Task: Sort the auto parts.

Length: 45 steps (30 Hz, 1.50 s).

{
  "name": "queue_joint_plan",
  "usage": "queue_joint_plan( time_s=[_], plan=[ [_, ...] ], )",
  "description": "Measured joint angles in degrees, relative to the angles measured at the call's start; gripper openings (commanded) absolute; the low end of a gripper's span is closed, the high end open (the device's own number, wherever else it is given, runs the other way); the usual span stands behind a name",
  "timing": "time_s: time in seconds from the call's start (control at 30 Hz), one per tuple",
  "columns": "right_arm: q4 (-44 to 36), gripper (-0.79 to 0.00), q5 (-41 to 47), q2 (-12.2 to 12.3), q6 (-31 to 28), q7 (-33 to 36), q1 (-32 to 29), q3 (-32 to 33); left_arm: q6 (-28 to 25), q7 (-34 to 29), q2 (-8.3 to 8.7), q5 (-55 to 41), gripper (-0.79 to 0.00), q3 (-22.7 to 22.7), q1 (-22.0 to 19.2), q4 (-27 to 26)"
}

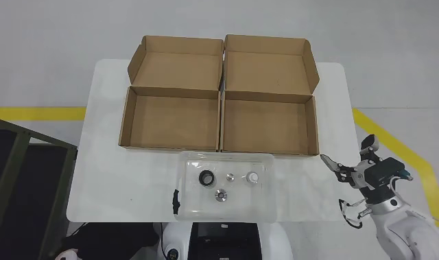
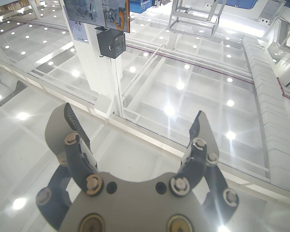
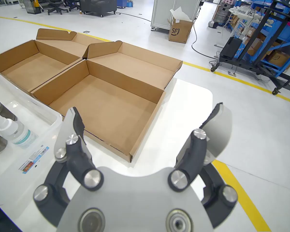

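– Parts [image 1: 221,195] lie close together in the clear bin [image 1: 264,204], nearer than the two boxes [image 1: 269,126]. What can fail?
– Right gripper [image 1: 341,189], wide open and empty, is right of the bin; I think the wall may block its reach. Left gripper [image 2: 134,111], also open and empty, points up.

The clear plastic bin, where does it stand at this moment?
In the top view the clear plastic bin stands at the near edge of the white table, centred, just before the left cardboard box and the right cardboard box.
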Motion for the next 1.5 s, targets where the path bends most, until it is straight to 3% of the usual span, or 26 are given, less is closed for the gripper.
queue_joint_plan(
  time_s=[0.73,1.1,1.5],
  plan=[
    [0.0,0.0,0.0,0.0,-0.3,0.4,0.1,-0.3,0.0,0.0,0.0,0.0,0.0,0.0,0.0,0.0],
    [-2.5,0.0,-2.8,1.1,-13.5,9.0,5.3,-7.3,0.0,0.0,0.0,0.0,0.0,0.0,0.0,0.0],
    [-8.7,0.0,-4.2,2.3,-24.2,23.8,10.2,-17.5,0.0,0.0,0.0,0.0,0.0,0.0,0.0,0.0]
  ],
)
